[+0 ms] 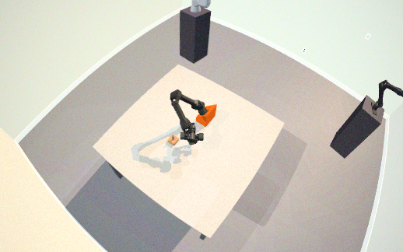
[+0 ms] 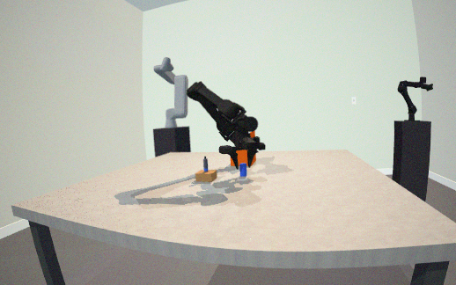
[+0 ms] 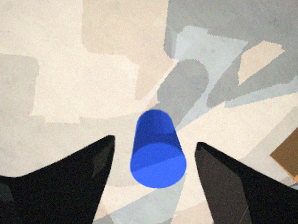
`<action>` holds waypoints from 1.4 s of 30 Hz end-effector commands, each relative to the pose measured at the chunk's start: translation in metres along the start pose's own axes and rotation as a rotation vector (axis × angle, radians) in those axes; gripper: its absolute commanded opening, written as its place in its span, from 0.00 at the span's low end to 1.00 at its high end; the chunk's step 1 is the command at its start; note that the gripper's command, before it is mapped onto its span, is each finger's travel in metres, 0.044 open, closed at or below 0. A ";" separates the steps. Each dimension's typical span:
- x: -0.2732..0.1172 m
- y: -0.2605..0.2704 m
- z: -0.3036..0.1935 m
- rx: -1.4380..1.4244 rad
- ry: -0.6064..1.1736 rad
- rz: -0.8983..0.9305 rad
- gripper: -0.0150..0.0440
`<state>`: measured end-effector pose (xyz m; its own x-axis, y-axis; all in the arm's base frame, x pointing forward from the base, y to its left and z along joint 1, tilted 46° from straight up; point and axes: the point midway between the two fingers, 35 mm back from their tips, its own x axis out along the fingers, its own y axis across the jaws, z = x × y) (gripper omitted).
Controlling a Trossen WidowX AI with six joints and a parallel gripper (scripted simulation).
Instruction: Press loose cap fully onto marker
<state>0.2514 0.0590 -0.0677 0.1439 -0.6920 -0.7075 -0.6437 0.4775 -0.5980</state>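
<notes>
Pedestal, dark (image 1: 195, 36) (image 2: 172, 142), at the far left of the exterior view; it bore a pale grey arm (image 2: 180, 97) that had no visible part in the job.

Holder block, tan (image 1: 173, 141) (image 2: 205, 176) (image 3: 288, 154), on the table (image 1: 230, 159) (image 2: 305, 211) (image 3: 60, 90). A corner of it showed at the right edge of the wrist view.

Marker, one (image 1: 173, 137) (image 2: 205, 164), dark above and blue below, upright in the block and uncapped.

Gripper, black (image 1: 191, 137) (image 2: 243, 166) (image 3: 156, 141), pointed down at the cap. Fingers about half open, with a gap on either side; nothing was gripped.

Cap, blue (image 2: 243, 170) (image 3: 158, 162), upright on the table to the right of the block, loose. In the wrist view it appeared between the fingers; in the top view the gripper hid it.

Mount, orange (image 1: 212, 110) (image 2: 242, 156), behind the cap.

Second black arm (image 1: 382, 91) (image 2: 406, 94), far right, on its own pedestal.

Risks, as judged: a descent off centre could have set a fingertip on the cap's rim and toppled it; uneven closing could have shoved or tilted it. A high, shallow grip might have let it slip during pressing. Carried askew, it might have caught the marker's tip and jammed short of the click.
</notes>
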 end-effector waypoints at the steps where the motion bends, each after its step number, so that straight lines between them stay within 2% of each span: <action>1: 0.007 0.000 -0.001 -0.008 0.001 -0.007 0.67; 9: 0.017 -0.001 -0.002 -0.008 0.002 -0.009 0.67; 13: 0.017 -0.001 -0.002 -0.008 0.002 -0.009 0.49; 22: 0.017 0.000 -0.002 -0.008 0.002 -0.009 0.39; 25: 0.013 0.000 -0.001 -0.008 0.002 -0.008 0.26; 42: -0.036 0.001 0.000 -0.009 0.000 -0.006 0.25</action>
<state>0.2467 0.0761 -0.0502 0.1468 -0.6993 -0.6996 -0.6544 0.4617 -0.5989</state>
